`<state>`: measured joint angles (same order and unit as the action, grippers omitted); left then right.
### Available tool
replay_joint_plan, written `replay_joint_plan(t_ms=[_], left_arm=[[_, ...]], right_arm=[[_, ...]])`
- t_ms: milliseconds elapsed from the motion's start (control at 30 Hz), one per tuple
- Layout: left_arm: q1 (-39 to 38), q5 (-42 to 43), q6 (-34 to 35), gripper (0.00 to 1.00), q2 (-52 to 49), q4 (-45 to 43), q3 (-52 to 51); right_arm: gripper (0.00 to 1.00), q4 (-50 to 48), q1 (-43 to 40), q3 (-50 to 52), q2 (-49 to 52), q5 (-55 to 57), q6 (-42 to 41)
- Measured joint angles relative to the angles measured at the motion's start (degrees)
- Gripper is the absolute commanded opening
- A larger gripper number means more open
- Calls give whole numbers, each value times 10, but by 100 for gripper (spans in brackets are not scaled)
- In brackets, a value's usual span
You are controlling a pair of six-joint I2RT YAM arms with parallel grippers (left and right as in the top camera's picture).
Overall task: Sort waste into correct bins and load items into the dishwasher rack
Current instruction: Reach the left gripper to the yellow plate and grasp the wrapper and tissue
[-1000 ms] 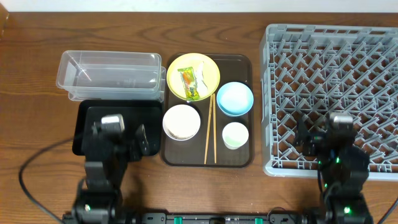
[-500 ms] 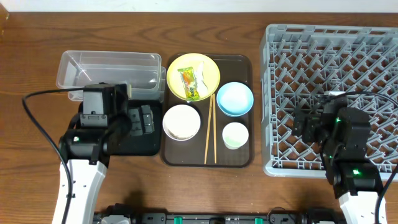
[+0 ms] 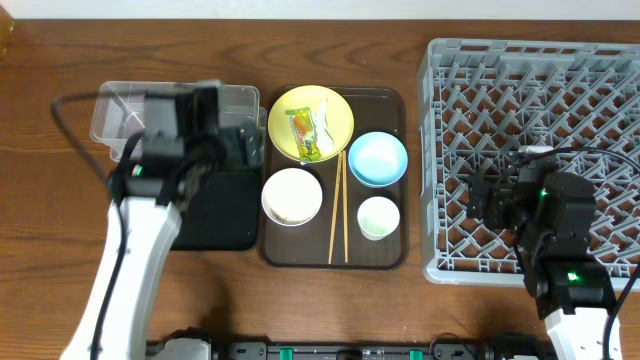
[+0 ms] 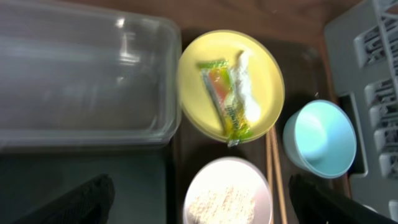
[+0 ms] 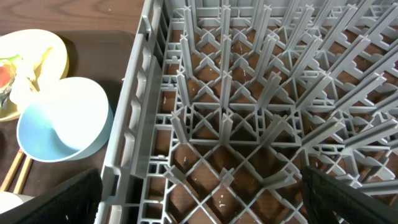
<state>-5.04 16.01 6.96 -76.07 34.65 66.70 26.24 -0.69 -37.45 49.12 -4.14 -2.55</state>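
Note:
A green-and-orange wrapper [image 3: 304, 133] with white scrap lies on the yellow plate [image 3: 335, 108]; the left wrist view shows them too [image 4: 222, 99]. The white bowl [image 3: 292, 196] holds rice grains [image 4: 225, 204]. The light blue bowl [image 3: 377, 158], pale cup [image 3: 378, 217] and chopsticks [image 3: 338, 210] lie beside them. My left gripper [image 3: 243, 148] is open and empty over the clear tub's right end [image 3: 130, 115], left of the plate. My right gripper [image 3: 482, 200] is open and empty over the grey rack [image 3: 540, 80], near its left wall [image 5: 134, 124].
The dishes rest on a dark brown tray [image 3: 385, 255]. The black tray [image 3: 215, 215] lies in front of the tub. The rack floor shows upright pegs [image 5: 249, 74]. A cable runs from the left arm over the table.
My left arm has swung away from the black tray toward the far side, now over the tub's right end. The right arm has barely moved.

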Motion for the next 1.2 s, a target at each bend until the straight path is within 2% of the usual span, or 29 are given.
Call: replay_joint_plan(t_ms=[200, 400, 600, 833, 1200], left_arm=[[-48, -14, -12, 92, -95, -80, 59], [-104, -44, -13, 92, -180, -179, 63], [-145, -52, -13, 90, -273, -241, 63], [-169, -55, -15, 86, -347, -275, 63], [-169, -57, -14, 85, -398, -277, 63]], right_arm=[[99, 0, 0, 0, 0, 0, 0], [99, 0, 0, 0, 0, 0, 0], [99, 0, 0, 0, 0, -1, 0], [99, 2, 0, 0, 0, -2, 0], [99, 2, 0, 0, 0, -2, 0]])
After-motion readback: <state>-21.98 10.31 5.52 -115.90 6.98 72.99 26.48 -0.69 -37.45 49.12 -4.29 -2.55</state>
